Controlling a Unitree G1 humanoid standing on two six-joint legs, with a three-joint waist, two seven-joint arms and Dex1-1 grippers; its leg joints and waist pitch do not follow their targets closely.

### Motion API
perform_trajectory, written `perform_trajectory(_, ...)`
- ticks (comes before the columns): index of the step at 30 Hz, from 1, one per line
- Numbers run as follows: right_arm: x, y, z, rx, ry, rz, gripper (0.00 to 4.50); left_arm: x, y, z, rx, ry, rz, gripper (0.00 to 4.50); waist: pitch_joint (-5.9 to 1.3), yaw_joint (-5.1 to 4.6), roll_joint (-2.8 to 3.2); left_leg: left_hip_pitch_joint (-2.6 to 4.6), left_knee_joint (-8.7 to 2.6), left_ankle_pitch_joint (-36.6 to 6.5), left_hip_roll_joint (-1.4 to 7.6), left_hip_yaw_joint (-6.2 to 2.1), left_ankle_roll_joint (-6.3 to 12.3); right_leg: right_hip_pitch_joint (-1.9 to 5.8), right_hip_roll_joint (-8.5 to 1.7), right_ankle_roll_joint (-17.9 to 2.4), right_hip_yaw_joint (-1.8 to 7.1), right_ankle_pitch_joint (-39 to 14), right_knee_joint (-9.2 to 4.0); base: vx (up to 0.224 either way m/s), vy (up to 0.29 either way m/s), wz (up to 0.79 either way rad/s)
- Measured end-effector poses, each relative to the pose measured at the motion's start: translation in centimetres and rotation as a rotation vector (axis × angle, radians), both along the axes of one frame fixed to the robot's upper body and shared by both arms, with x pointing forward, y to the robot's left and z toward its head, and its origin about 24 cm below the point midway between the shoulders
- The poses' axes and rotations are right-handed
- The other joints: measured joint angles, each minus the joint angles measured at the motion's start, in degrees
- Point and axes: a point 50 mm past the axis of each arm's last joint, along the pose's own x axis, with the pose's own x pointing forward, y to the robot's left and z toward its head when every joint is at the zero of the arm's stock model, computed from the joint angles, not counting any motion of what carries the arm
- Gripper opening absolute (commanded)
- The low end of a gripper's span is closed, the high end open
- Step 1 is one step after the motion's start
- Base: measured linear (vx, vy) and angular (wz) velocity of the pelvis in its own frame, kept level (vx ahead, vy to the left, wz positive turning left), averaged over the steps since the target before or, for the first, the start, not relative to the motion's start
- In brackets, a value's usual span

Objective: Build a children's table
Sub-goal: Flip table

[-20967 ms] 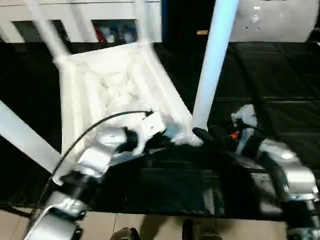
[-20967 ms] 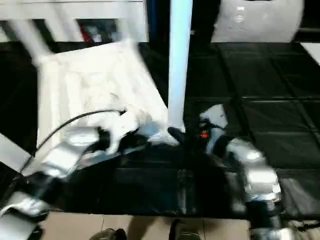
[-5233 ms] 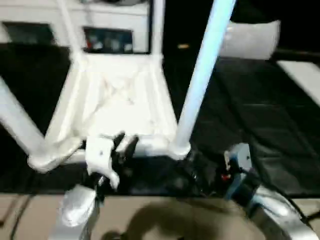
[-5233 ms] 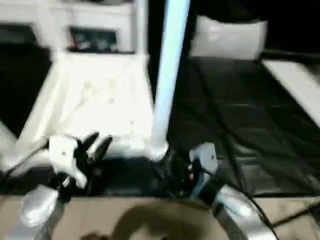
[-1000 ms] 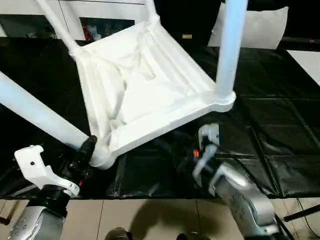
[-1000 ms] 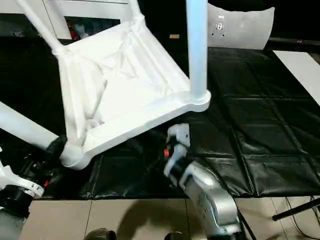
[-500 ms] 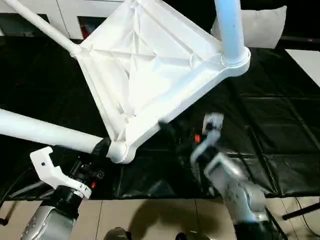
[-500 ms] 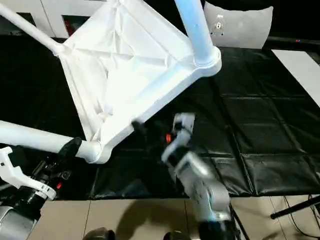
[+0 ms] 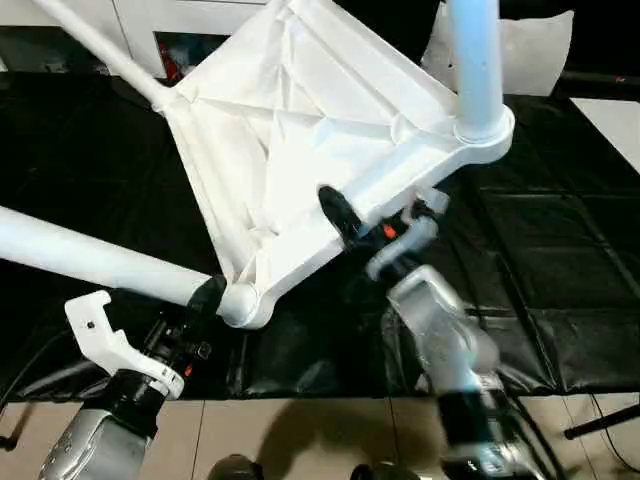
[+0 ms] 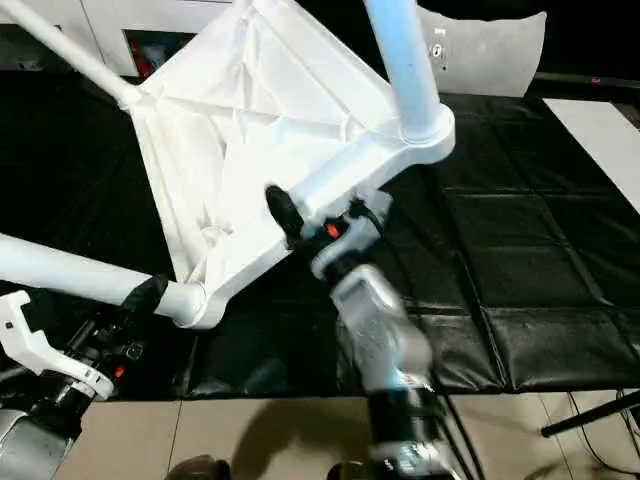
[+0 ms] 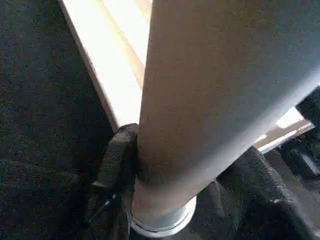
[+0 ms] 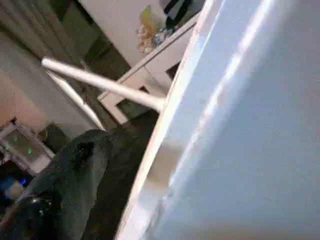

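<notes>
The white plastic children's table (image 9: pixel 300 150) with its X-ribbed square top is tilting up off the black mat (image 9: pixel 560 270), legs already screwed in. The left gripper (image 9: pixel 205 297) is pinching the long white tapered leg (image 9: pixel 90 262) right beside the table's near corner socket. The right gripper (image 9: pixel 340 215), fingers spread wide, is reaching over the table's near edge rail. Judgement: close on that rail before turning, and keep the leg pinch near the socket so the table isn't swinging.

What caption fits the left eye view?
Left gripper clamps a table leg while right gripper meets the upturned tabletop's edge.
</notes>
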Motion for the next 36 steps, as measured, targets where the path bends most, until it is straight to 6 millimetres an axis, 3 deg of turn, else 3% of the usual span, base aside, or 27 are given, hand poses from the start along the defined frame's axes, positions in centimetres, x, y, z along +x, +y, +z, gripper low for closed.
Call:
perform_trajectory(6,0.19,-0.18,-0.84,0.029,0.029,-0.024,4.04,-0.01,-0.14,0.03,0.008,-0.001,-0.006,1.97,0.02,-0.11,-0.16,-0.11,0.00,0.2,-0.01,0.19,0.40,-0.25,-0.02,0.0,0.13,0.1,0.10,0.000,0.000,0.00)
perform_trajectory(11,0.29,-0.53,-0.95,0.052,0.036,-0.045,3.69,-0.02,-0.23,0.03,0.012,-0.002,-0.012,1.97,0.05,-0.27,-0.42,-0.08,0.00,0.2,0.01,0.22,0.28,-0.27,-0.01,0.0,0.18,0.1,0.13,0.000,0.000,0.00)
perform_trajectory(12,0.29,-0.52,-0.94,0.057,0.037,-0.044,3.37,-0.02,-0.23,0.03,0.012,-0.002,-0.012,1.97,0.04,-0.29,-0.46,-0.08,0.00,0.1,0.00,0.23,0.24,-0.28,-0.01,0.0,0.18,0.1,0.12,0.000,0.000,0.00)
perform_trajectory(17,0.26,-0.47,-0.83,0.095,0.039,-0.036,3.19,-0.08,-0.25,0.02,0.011,-0.005,-0.010,1.97,0.03,-0.37,-0.68,-0.09,0.00,0.1,0.00,0.25,0.23,-0.29,-0.01,0.0,0.22,0.2,0.10,0.000,0.000,0.00)
perform_trajectory(22,0.25,-0.40,-0.81,0.113,0.047,-0.030,2.67,-0.12,-0.26,0.02,0.018,-0.003,-0.016,1.97,0.04,-0.49,-0.70,-0.08,0.00,0.1,0.00,0.26,0.23,-0.30,-0.01,0.0,0.23,0.2,0.09,0.000,0.000,0.00)
perform_trajectory(36,0.30,-0.40,-0.90,0.138,0.083,-0.046,2.27,-0.02,-0.36,-0.04,0.066,-0.009,-0.041,1.97,0.04,-0.59,-0.77,-0.11,0.00,0.1,-0.01,0.29,0.24,-0.30,-0.02,0.0,0.25,0.2,0.03,0.000,0.000,0.00)
